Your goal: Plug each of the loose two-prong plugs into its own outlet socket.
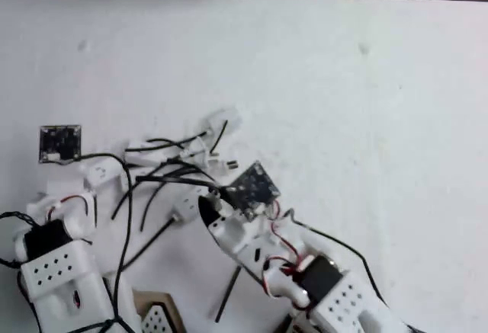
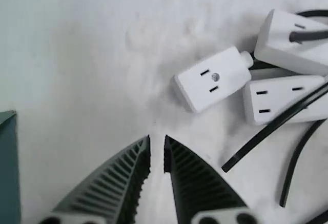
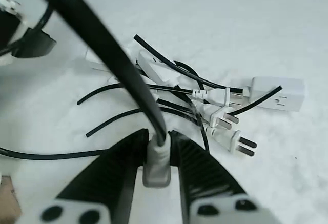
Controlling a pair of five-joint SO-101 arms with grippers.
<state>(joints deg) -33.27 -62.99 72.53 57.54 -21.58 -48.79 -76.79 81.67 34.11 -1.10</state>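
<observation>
White table, cords tangled.

High view: right gripper beside the tangle.

Left wrist view: left gripper pressed nearly together, empty; outlet socket close ahead, slantwise.

Right wrist view: pinching a plug, cord rising.

no legible text or labels anywhere

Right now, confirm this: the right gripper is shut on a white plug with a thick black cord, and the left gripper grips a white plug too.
Not quite. The left gripper grips nothing: the left wrist view shows it shut over bare white table, apart from the white outlet socket. The right gripper is shut on the white plug with the thick black cord.
</observation>
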